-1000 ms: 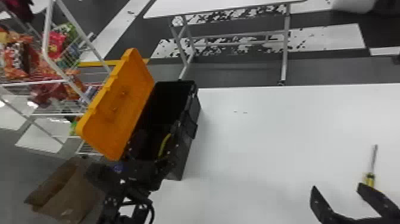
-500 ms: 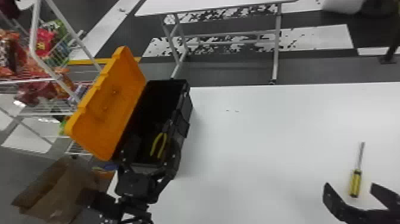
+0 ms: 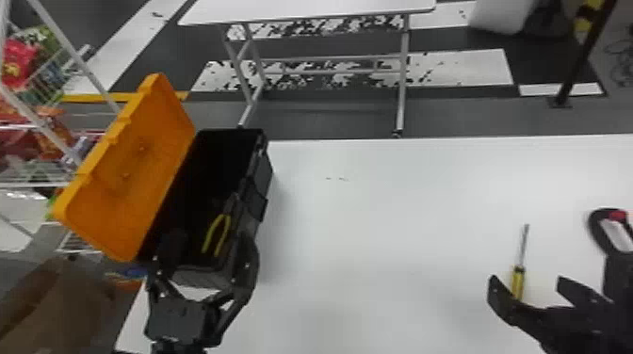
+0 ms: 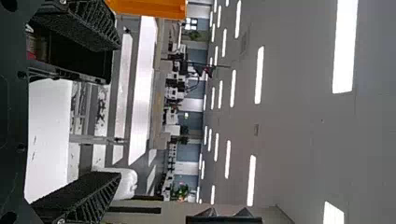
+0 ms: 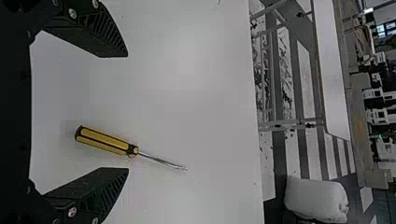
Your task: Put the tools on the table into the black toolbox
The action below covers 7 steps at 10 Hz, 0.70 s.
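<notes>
On the table's left part stands the black toolbox [image 3: 221, 155] with its orange lid [image 3: 132, 174] raised; yellow-handled pliers [image 3: 217, 235] lie inside. At the box's near end is my left gripper [image 3: 207, 268], fingers spread; in the left wrist view the left gripper [image 4: 116, 109] is open with the toolbox [image 4: 79, 56] near one finger. My right gripper [image 3: 525, 282] stands open at the table's right, above the handle end of a yellow screwdriver [image 3: 517, 277]. In the right wrist view the screwdriver [image 5: 107, 141] lies on the table below the open fingers of the right gripper [image 5: 127, 112], untouched.
The white table [image 3: 377, 226] carries the box and screwdriver. A black tool with a red spot [image 3: 607, 235] shows behind the right gripper at the far right. Left of the table are a wire rack with snacks [image 3: 42, 108] and a cardboard box [image 3: 52, 306]; another table [image 3: 306, 12] stands beyond.
The head view has shifted a little. My right gripper has come nearer to the screwdriver's handle. The left gripper has shifted slightly at the box's near end, and the pliers inside show more clearly.
</notes>
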Tool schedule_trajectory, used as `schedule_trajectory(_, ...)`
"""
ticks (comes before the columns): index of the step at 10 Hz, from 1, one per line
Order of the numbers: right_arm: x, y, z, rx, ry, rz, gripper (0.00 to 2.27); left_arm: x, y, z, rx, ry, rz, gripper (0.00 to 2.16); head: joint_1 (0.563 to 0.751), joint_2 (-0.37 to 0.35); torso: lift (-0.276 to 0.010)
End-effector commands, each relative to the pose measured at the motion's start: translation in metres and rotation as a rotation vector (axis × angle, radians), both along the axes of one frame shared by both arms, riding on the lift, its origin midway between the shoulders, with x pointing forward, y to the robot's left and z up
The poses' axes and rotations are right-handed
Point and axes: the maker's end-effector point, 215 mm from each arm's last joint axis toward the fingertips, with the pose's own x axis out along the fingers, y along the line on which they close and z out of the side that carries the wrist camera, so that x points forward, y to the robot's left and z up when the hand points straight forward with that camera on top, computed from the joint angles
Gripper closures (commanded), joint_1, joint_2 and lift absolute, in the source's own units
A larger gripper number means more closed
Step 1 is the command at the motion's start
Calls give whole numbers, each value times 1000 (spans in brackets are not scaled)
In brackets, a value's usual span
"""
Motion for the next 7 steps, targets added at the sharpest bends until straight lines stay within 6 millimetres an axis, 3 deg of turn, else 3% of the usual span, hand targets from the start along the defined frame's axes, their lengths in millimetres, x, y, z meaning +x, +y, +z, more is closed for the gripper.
schedule_trajectory(1, 4, -9, -2, -5, 11, -14, 144, -2, -8, -5, 3, 5, -21, 33, 695, 182, -75)
schedule_trajectory(7, 17, -25, -22, -28, 94, -79, 144, -4, -27, -14, 14, 24, -57, 33, 695, 86, -75)
